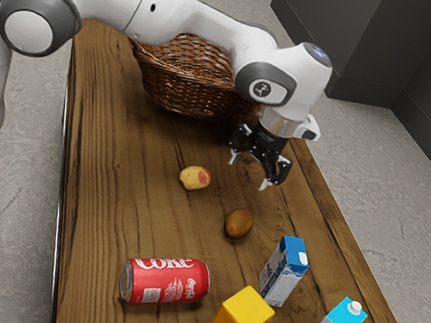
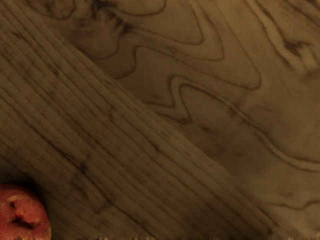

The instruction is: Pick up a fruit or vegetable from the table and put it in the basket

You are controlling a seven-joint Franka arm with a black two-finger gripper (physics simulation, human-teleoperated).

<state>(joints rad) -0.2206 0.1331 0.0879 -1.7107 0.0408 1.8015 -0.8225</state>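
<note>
While my gripper (image 1: 248, 173) stands open, I should center it above the red-patched fruit (image 1: 195, 178) before descending vertically.

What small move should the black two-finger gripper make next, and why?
Probably a short sideways shift toward the small, rounded yellow fruit or vegetable with the red patch, before any descent: the gripper hangs open and empty above the brown wooden table, with that piece off to one side.
</note>
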